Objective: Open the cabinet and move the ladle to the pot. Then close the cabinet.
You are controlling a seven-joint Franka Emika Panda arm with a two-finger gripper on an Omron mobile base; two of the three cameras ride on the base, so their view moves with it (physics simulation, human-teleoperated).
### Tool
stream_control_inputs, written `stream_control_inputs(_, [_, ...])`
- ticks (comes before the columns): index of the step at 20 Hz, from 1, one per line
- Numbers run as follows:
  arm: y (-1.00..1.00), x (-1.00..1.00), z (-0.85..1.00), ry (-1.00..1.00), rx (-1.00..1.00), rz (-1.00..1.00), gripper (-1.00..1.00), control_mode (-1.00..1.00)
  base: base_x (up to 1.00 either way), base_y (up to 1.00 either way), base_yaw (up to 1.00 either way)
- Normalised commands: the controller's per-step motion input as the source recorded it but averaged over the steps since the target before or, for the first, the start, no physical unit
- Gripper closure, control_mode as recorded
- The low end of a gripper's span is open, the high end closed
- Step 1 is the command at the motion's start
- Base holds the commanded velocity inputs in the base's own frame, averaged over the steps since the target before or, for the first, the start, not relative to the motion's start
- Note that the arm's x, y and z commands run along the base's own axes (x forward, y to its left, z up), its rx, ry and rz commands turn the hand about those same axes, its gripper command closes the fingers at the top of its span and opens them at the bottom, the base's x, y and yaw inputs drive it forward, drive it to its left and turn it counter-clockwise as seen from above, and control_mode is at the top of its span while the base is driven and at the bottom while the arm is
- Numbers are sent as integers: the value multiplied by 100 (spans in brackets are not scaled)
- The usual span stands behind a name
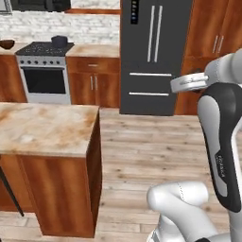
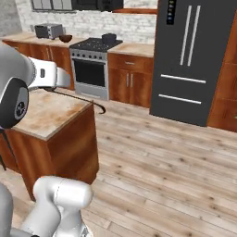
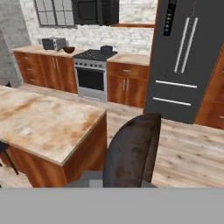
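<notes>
Tool clamped shut on the ladle [image 3: 131, 153], whose dark handle ran forward from it, hooked end [image 2: 101, 110] leading. Pot [image 3: 106, 50] sat on the stove [image 3: 93, 55] well ahead across the floor, slightly left of the ladle's long axis.

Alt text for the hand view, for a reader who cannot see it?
A dark ladle looms close at the bottom, held by the shut pincer. Beyond it are a marble-topped island, wood floor, a stove carrying a small dark pot, and a grey fridge.
</notes>
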Motion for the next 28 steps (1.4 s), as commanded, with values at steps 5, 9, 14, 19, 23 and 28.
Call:
stream_control_inputs(5, [0, 0, 0, 0, 0, 0, 100, 100, 66, -64, -25])
stream_control_inputs(9, [0, 0, 0, 0, 0, 0, 100, 100, 98, -17, -23])
stream_control_inputs(14, [0, 0, 0, 0, 0, 0, 100, 100, 100, -1, -20])
stream_control_inputs(19, [0, 0, 0, 0, 0, 0, 100, 100, 100, 0, -15])
stream_control_inputs(23, [0, 0, 0, 0, 0, 0, 100, 100, 100, 0, -9])
stream_control_inputs(28, [0, 0, 0, 0, 0, 0, 100, 100, 100, 7, -3])
